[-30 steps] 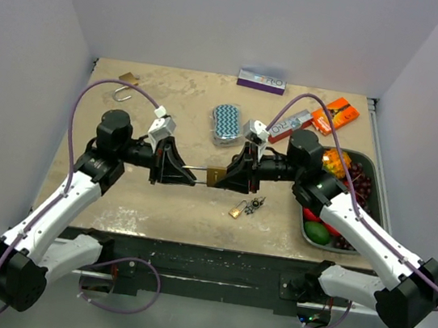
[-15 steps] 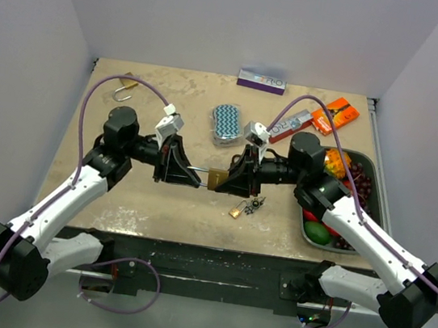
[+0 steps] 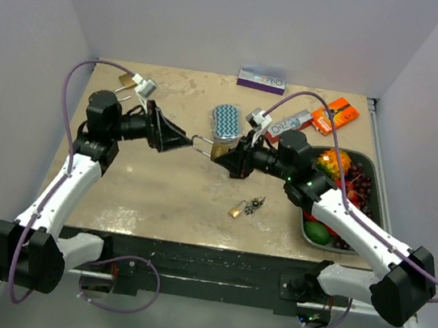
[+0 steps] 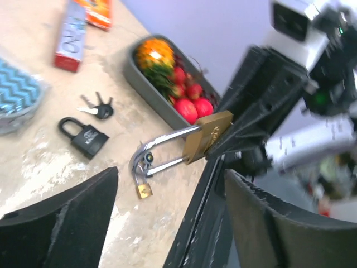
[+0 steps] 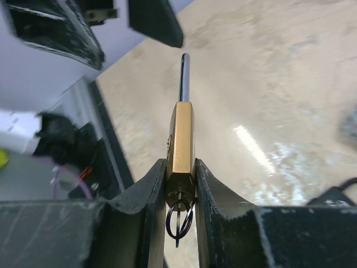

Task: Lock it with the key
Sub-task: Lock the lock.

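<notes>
— Right jaws?
— Mine clenched the brass padlock (image 5: pixel 181 134); key ring (image 5: pixel 178 216) hung just beneath them.
— Left jaws?
— Mine were released; the shackle (image 4: pixel 167 137) lay just ahead of them, apart.

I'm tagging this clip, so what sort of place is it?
Likely a robot lab test cell: blank white walls box in a tan tabletop, with props like a brass padlock in the right gripper and a tray of fruit.
</notes>
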Action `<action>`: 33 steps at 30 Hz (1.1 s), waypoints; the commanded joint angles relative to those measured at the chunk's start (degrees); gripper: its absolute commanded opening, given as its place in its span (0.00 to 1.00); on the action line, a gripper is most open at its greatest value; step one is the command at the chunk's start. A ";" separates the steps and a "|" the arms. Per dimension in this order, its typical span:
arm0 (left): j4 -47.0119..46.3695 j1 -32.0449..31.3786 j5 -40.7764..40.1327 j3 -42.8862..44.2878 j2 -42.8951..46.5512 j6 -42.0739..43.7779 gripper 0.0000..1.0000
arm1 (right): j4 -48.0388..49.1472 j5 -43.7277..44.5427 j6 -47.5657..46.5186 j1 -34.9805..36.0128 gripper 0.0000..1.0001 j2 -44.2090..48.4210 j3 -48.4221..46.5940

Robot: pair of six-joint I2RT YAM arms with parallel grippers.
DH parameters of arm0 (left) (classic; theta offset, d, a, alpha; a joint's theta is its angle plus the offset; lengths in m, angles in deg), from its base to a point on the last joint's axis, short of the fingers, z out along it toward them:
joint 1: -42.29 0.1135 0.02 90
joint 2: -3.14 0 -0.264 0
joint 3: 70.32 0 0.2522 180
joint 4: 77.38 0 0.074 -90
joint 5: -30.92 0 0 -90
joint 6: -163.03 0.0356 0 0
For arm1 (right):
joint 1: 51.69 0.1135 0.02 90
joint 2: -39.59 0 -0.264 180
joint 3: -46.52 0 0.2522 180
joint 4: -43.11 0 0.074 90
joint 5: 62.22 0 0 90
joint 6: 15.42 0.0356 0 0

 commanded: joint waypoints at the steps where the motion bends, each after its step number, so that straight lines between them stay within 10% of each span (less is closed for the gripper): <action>1: -3.87 4.03 -9.70 -0.88 -0.33 -18.58 0.84 | 11.11 13.85 1.53 -0.20 0.00 1.74 -2.54; 5: -10.99 3.68 -12.43 -4.93 -0.50 -35.36 0.99 | 10.16 19.37 0.39 1.64 0.00 -1.52 -5.87; 25: 3.52 -7.74 -21.05 3.07 -5.95 -47.44 0.99 | 12.97 32.84 -7.08 12.89 0.00 -8.99 -13.44; 29: 1.66 -7.92 -20.61 1.84 -5.78 -49.19 0.65 | 12.62 35.73 -6.82 13.60 0.00 -9.17 -13.27; 33: 1.04 -8.18 -20.26 1.66 -5.07 -49.55 0.54 | 12.88 36.80 -6.38 14.39 0.00 -8.99 -12.48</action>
